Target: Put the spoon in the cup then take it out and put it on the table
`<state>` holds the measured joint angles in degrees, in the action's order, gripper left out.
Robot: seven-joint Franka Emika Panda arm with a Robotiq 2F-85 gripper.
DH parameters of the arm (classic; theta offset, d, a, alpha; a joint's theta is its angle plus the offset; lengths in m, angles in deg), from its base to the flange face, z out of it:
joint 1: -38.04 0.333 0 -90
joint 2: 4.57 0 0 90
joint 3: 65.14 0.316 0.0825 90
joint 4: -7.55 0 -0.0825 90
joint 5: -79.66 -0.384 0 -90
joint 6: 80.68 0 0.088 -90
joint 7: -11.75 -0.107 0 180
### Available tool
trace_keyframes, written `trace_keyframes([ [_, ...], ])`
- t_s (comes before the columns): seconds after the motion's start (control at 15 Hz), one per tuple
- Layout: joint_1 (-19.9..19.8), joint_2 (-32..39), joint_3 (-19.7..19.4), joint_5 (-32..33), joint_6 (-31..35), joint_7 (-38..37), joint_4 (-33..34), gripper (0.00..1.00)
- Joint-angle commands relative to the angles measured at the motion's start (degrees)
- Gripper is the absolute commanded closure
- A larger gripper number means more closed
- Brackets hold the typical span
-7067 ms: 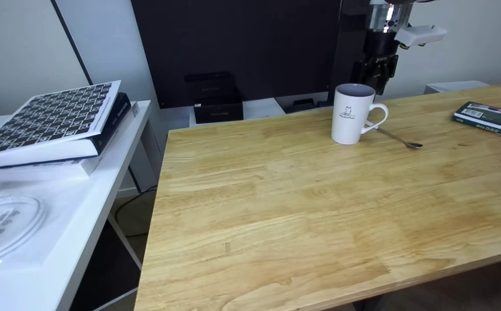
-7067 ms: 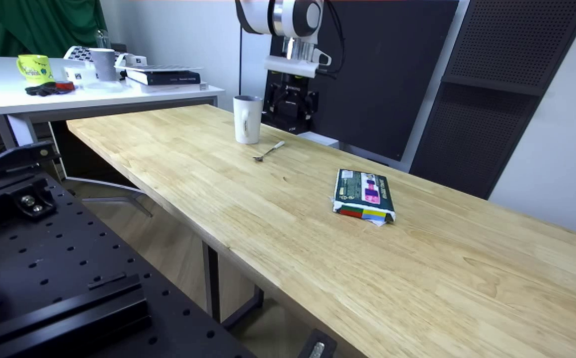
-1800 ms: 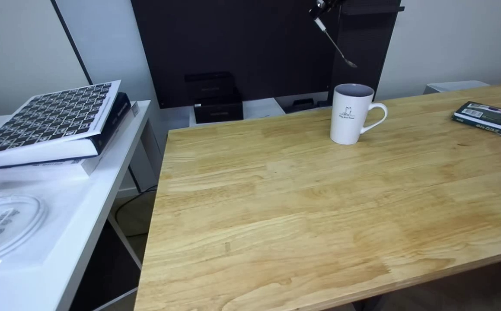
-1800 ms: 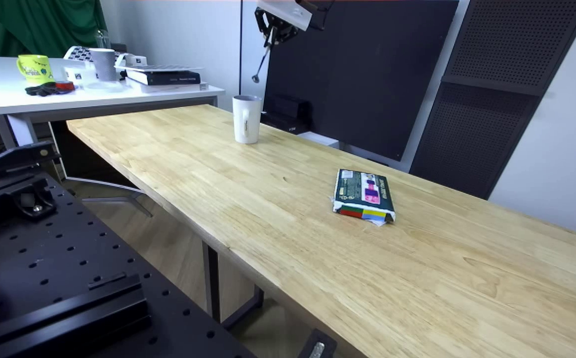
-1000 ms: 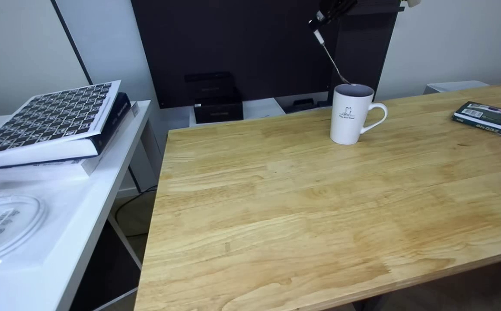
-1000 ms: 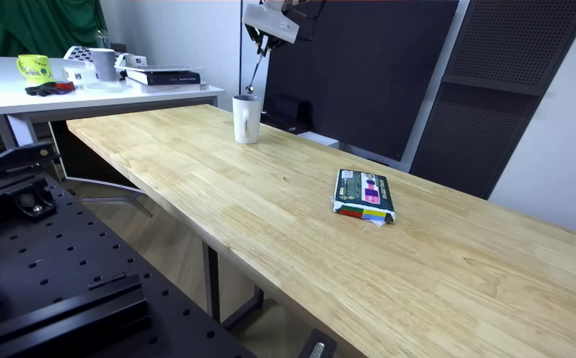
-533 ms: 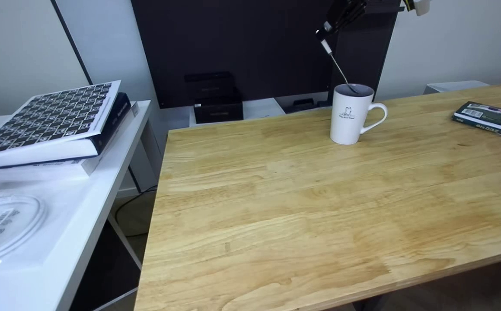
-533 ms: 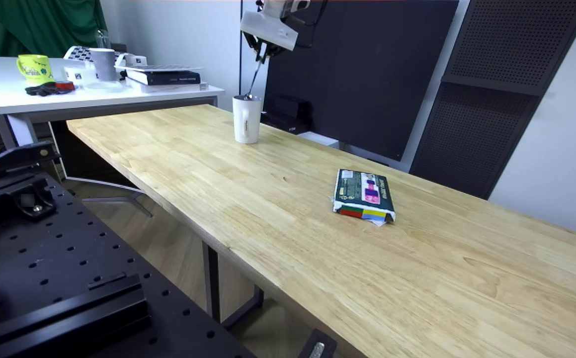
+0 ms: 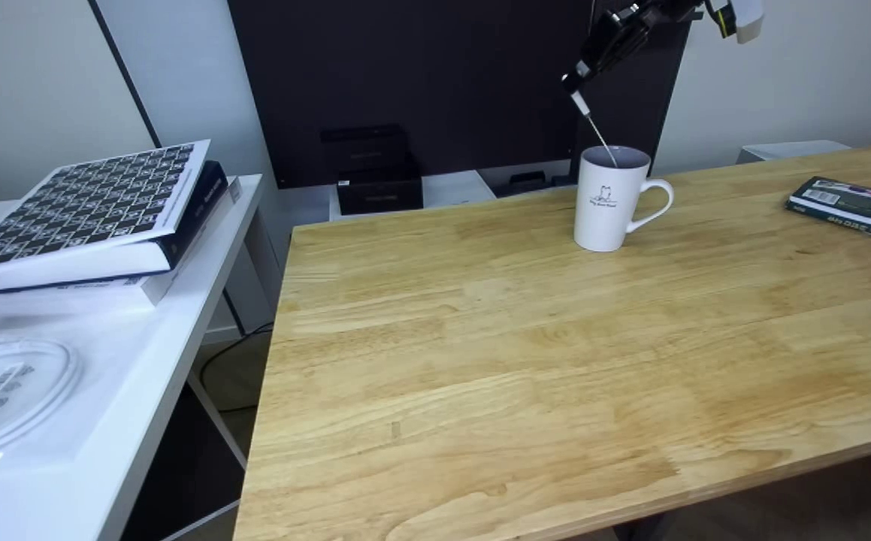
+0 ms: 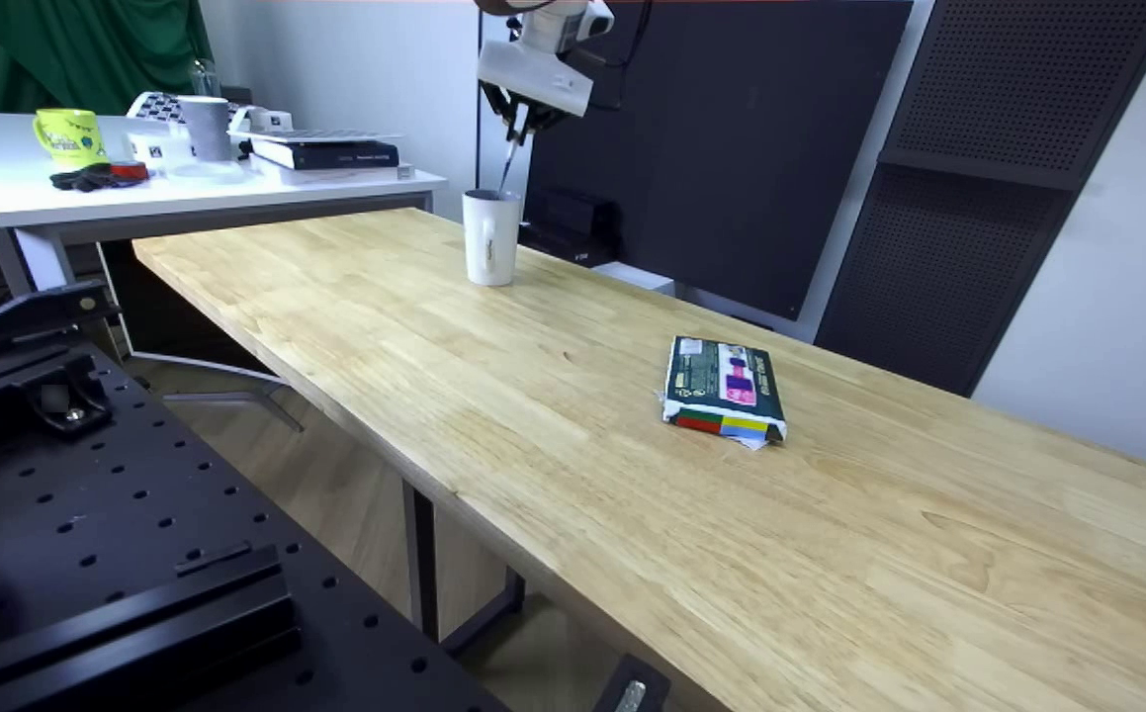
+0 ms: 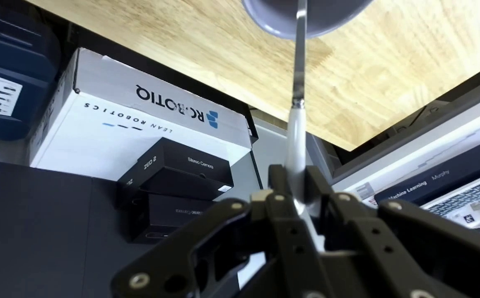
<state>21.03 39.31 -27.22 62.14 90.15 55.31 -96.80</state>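
The white cup (image 9: 599, 210) stands upright near the far edge of the wooden table (image 9: 480, 361); its small dark print and loop handle show. My gripper (image 9: 573, 80) hangs above it and to one side, shut on the white end of the spoon (image 9: 598, 134). The spoon slants down over the rim, its bowl hidden inside the cup. In an exterior view the cup (image 10: 489, 252) stands below the gripper (image 10: 519, 124), with the thin spoon (image 10: 508, 166) dipping in. In the wrist view the spoon's white handle (image 11: 296, 136) is pinched between both fingers, its metal shaft reaching over the grey cup interior (image 11: 273, 12).
A dark packet (image 10: 726, 381) lies on the table, on the side of the cup's handle. A white side table (image 9: 127, 361) carries stacked books (image 9: 89, 218). Past the far edge are a Robotiq box (image 11: 157, 120), black camera boxes (image 11: 182, 169) and a dark panel (image 9: 420, 75).
The spoon lay on the table beside the cup several seconds ago, then hung above it in the gripper. Over the last second the gripper has come down and the spoon's bowl has entered the cup.
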Motion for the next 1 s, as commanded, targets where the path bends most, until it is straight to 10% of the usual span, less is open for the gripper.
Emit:
trace_keyframes([
  [0.0,-2.11,-0.91,1.53,2.08,1.66,-2.96,-3.91,0.96],
  [0.13,-1.41,-1.15,0.48,3.01,1.00,-4.16,-4.11,0.94],
  [0.2,-1.32,-1.20,0.28,3.56,0.63,-4.41,-4.11,0.59],
  [0.93,4.86,-6.02,-8.72,9.43,-8.11,-9.93,-3.01,0.00],
])
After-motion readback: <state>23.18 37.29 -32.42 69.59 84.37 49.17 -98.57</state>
